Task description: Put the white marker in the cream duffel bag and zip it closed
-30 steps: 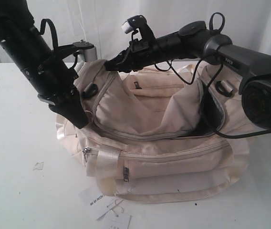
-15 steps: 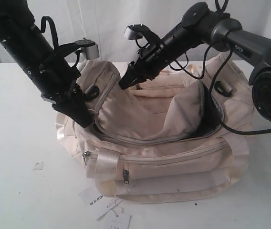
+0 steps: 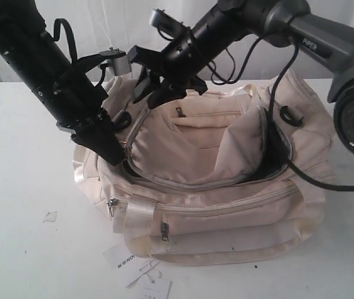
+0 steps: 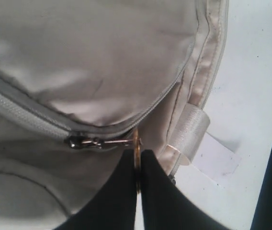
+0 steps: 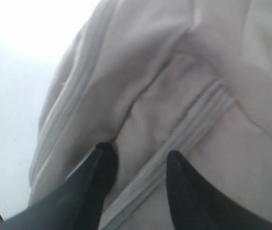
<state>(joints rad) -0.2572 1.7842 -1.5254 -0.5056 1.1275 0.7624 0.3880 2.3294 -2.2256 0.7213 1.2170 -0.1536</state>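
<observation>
Since a second ago the right gripper (image 3: 147, 94) has shifted a short way over the rear of the bag. The left arm has barely shifted.

Furthest left, the left gripper (image 4: 137, 160) is pinched tight on the ring of the zipper pull (image 4: 102, 142), at the left end of the main zip. It has only a thin bite, so a sideways tug could let the ring slip out.

The cream duffel bag (image 3: 227, 212) sits in the middle with its mouth wide open. Its top flap (image 3: 189, 149) sags into the opening, and the dark lining shows at the right end. The slack cloth lies close to the zip teeth, and my guess is that the slider will jam on a fold if the flap is not drawn taut first.

The white marker shows in no view. It is probably inside the bag, but that cannot be confirmed.

The right gripper hovers over the bag's rear seam with its jaws apart, holding nothing. With no hold there, the soft bag may simply drag along the table (image 3: 21, 249) when the left arm pulls.
</observation>
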